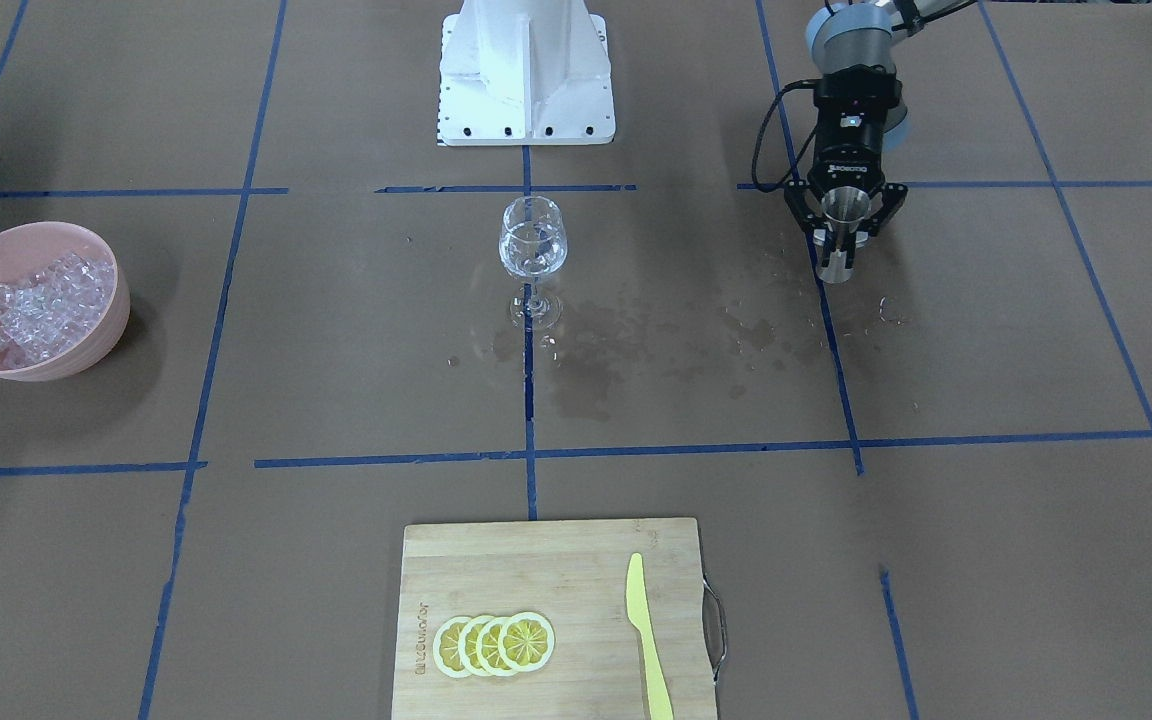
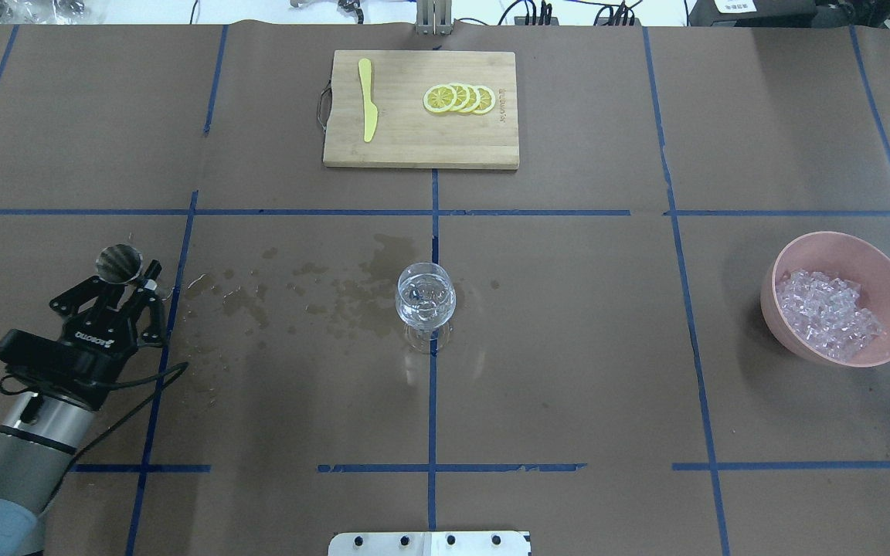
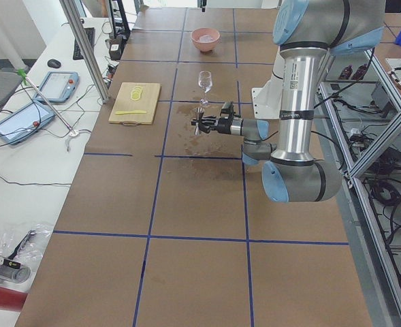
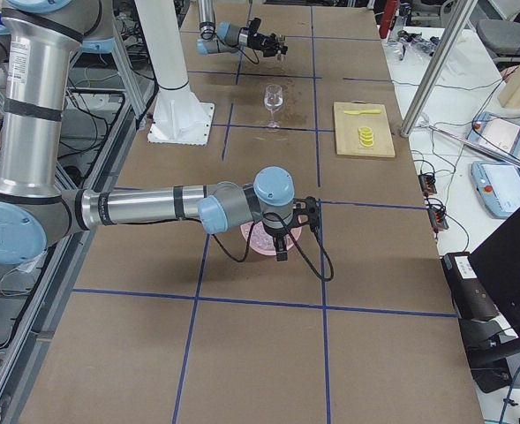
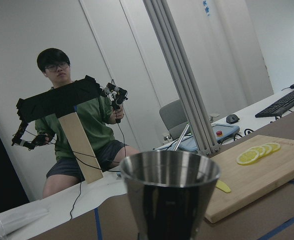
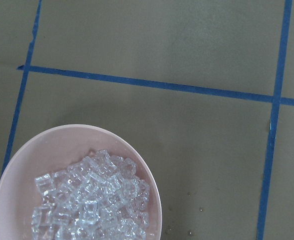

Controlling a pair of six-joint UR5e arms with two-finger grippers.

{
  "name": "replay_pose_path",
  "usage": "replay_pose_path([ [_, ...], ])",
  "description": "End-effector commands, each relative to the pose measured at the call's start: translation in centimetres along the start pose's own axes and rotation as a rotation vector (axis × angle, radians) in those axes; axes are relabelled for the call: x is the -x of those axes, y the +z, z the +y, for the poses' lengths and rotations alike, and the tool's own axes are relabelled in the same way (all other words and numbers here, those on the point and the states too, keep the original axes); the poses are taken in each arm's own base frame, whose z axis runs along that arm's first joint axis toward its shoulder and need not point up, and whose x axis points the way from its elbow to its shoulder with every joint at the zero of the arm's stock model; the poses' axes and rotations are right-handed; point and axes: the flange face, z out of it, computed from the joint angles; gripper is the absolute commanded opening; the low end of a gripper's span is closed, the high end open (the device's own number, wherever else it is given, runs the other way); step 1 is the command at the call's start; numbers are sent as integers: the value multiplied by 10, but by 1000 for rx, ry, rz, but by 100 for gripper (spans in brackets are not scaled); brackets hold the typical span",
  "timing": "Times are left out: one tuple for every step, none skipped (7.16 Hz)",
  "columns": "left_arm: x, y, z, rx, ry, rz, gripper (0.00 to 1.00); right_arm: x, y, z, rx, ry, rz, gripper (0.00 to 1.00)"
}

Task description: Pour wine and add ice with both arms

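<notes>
Left gripper (image 1: pixel 844 235) fingers clamp a steel cup (image 2: pixel 120 261). Ice (image 6: pixel 94 200) lies below the right gripper (image 4: pixel 282 247); its fingers are wide open.

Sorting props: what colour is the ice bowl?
Pale pink; the bowl shows best in the overhead exterior view.

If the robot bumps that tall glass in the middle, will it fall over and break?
Probably tips easily: the wine glass has a wide bowl high on a thin stem over a small foot. It looks like thin glass, so likely fragile. The wet patches by it may let it slide.
</notes>
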Motion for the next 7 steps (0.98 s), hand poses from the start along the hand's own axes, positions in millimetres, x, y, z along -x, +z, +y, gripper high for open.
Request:
replay_pose_path([
  [61, -23, 16, 27, -103, 9, 0, 13, 10, -1, -17, 3, 5, 100],
  [100, -30, 60, 75, -74, -23, 0, 13, 10, -1, -17, 5, 5, 100],
  [116, -37, 66, 67, -175, -22, 0, 13, 11, 0, -15, 5, 6, 100],
  [115, -38, 67, 64, -181, -27, 0, 12, 11, 0, -14, 5, 6, 100],
  [112, -38, 66, 49, -187, -41, 0, 12, 12, 1, -13, 6, 6, 100],
  [107, -37, 71, 56, -136, -66, 0, 11, 12, 2, -11, 8, 7, 100],
  [104, -35, 73, 61, -103, -81, 0, 10, 13, 3, -9, 10, 8, 100],
])
